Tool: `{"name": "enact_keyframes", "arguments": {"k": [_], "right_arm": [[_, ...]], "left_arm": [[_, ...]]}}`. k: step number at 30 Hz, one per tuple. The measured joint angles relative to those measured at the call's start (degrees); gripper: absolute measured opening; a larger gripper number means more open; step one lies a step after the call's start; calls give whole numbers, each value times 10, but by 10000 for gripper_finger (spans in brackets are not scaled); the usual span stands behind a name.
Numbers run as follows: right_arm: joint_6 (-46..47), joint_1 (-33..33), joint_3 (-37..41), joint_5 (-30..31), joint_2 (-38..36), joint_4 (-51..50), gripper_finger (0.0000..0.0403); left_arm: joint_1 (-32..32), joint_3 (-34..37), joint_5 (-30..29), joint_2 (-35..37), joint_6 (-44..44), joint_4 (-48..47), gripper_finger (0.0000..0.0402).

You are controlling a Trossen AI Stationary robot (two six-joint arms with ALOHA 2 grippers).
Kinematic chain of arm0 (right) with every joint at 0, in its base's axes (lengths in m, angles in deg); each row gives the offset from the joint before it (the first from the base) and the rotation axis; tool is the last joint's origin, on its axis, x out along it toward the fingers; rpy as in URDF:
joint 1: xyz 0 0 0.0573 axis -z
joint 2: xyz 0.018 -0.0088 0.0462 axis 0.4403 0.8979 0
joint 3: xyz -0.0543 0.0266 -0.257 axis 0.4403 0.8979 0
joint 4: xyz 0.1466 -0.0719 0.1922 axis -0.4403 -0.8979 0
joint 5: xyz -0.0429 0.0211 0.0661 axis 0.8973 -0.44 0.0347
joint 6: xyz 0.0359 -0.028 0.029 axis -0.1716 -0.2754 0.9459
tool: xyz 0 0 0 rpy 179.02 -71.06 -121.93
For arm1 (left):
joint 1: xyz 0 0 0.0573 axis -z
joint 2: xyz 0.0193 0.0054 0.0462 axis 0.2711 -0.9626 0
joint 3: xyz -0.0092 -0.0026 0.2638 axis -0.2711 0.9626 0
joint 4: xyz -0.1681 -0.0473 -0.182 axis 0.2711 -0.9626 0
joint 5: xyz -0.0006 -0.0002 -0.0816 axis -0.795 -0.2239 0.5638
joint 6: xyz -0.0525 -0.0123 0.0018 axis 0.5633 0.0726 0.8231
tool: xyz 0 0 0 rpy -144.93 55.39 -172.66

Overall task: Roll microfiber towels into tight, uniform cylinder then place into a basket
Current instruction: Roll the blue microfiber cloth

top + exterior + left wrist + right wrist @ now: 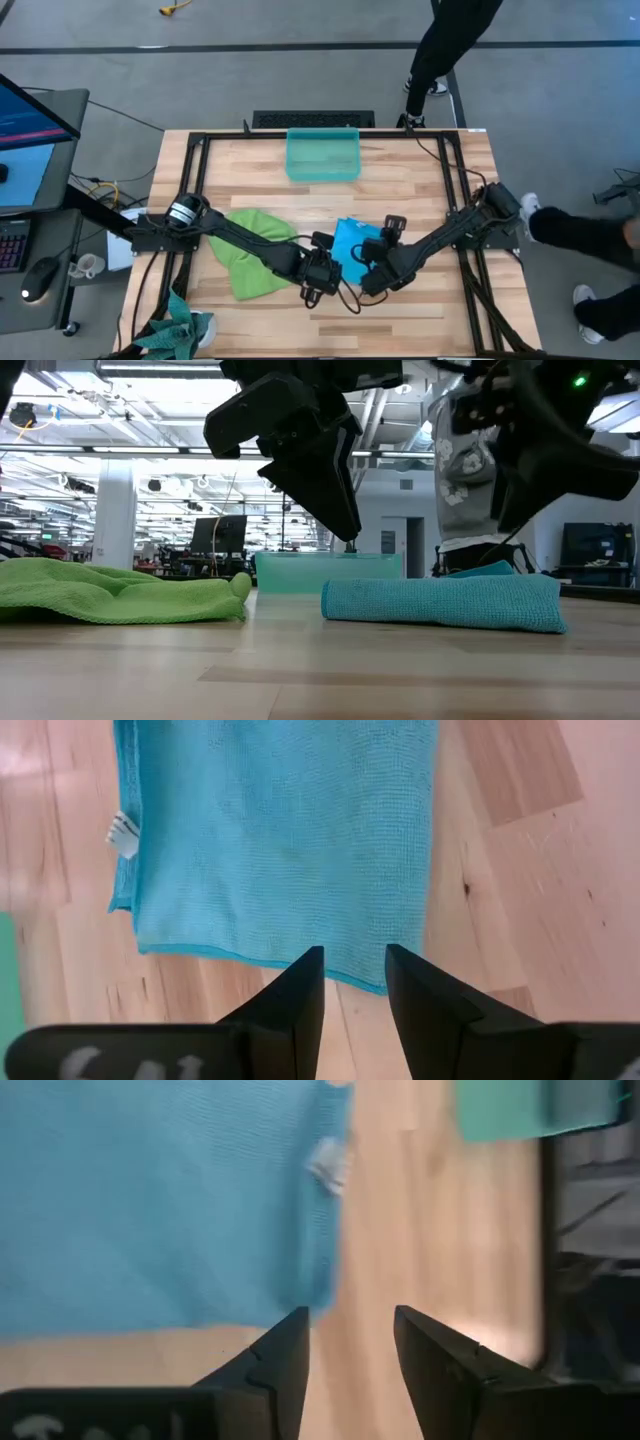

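The sky-blue towel (350, 240) lies folded flat on the wooden table, right of centre; its white tag (123, 833) shows at one edge. To its left the lime-green towel (255, 250) lies crumpled. At the table's far edge stands the teal basket (322, 155) with nothing in it. My left gripper (355, 980) hangs open just above the blue towel's near edge. Also open, my right gripper (350, 1335) hovers over bare wood beside the towel's tagged corner. The low view shows both grippers, left (350, 540) and right (505, 520), raised above the blue towel (445, 603).
A green-leaved plant in a white pot stands at the table's near left corner. A black frame (200, 140) borders the tabletop. People stand beyond the far edge (440, 50) and to the right (590, 240). Bare wood lies between the towels and the basket.
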Motion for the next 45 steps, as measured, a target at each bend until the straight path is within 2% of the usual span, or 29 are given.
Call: {"name": "enact_keyframes", "arguments": {"k": [3,8,12,16,20,25,29,32,35,40,42,45], "right_arm": [[20,-17,0,46,-21,-35,162],[110,-60,14,105,-100,-77,143],[157,-94,72,128,-177,-5,129],[148,-95,155,126,-236,114,122],[75,-70,236,87,-272,245,122],[-33,-32,307,-11,-292,418,120],[-100,-1,335,-83,-292,514,117],[-108,23,344,-105,-291,522,115],[-106,44,355,-115,-291,523,113],[-106,71,389,-153,-291,543,107],[-105,81,403,-159,-291,560,104],[-92,96,418,-160,-291,565,99]], "left_arm": [[12,11,-6,0,-1,-4,103],[28,41,-53,0,0,17,103],[31,50,-63,0,5,46,103],[30,50,-62,0,-36,151,103],[23,49,-44,0,-84,249,103],[3,49,6,-5,-87,273,103],[-9,50,34,-42,-98,329,103],[-13,50,44,-76,-107,358,103],[-16,50,14,-96,-116,381,103],[-18,49,3,-94,-116,388,103],[-17,49,9,-91,-112,388,103],[-16,49,49,-91,-100,383,103]]}}
